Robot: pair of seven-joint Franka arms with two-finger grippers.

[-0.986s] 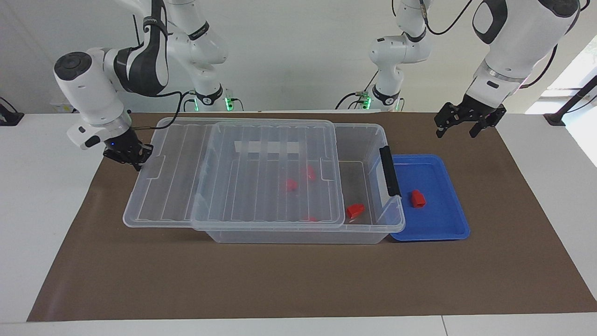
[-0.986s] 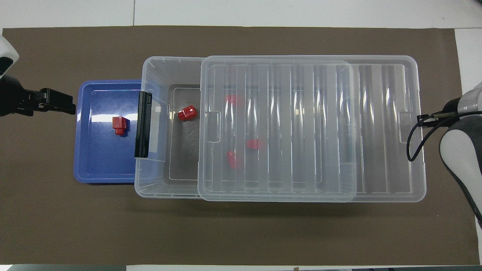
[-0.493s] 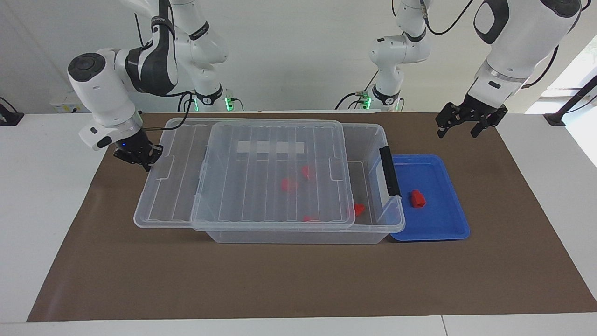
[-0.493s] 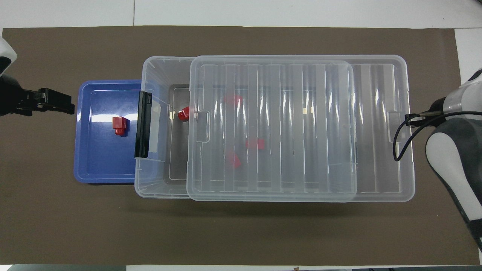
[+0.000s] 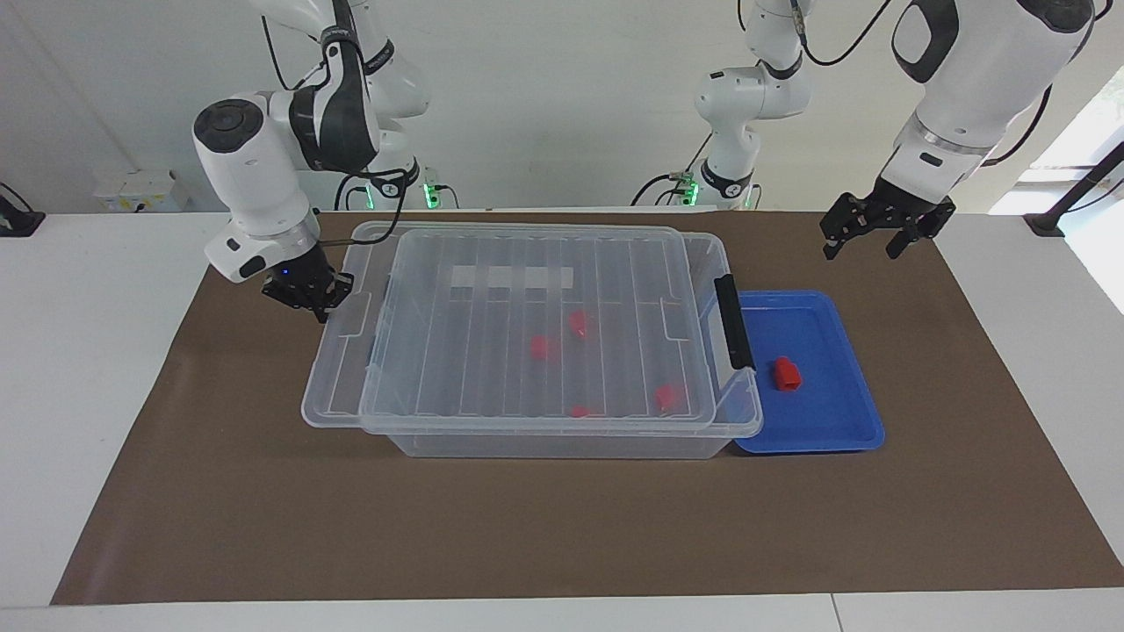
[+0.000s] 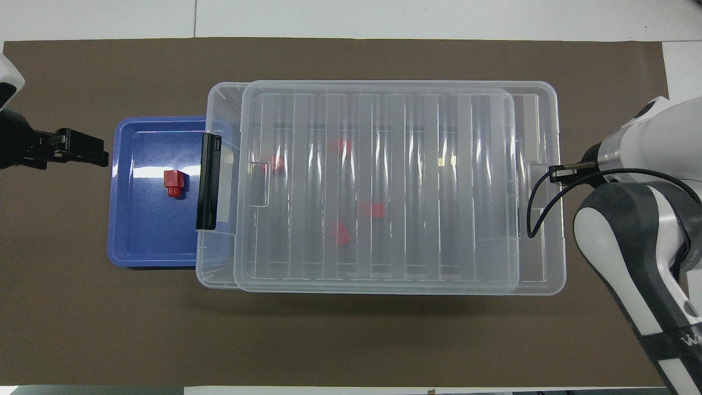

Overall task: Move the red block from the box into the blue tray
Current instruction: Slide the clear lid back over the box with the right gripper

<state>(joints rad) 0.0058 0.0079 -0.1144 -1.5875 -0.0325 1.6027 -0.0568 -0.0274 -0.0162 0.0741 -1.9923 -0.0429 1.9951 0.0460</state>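
Right gripper [image 5: 309, 297], fingers pinched on the lid [image 5: 536, 325], at the box's [image 5: 562, 439] nine o'clock end in the facing view. It should slide level. Red block [image 5: 787, 374] lies in the blue tray [image 5: 843, 434]; left gripper [image 5: 882, 230] waits, spread apart.

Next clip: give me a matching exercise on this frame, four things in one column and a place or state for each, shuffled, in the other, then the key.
Things
1. red block
2. lid
3. left gripper
4. right gripper

Places or states
A. shut, at the lid's edge toward the right arm's end of the table
B. lying in the blue tray
C. open, in the air near the tray's end of the table
D. resting over most of the box, a strip by the black handle uncovered

Pairs: 1-B, 2-D, 3-C, 4-A
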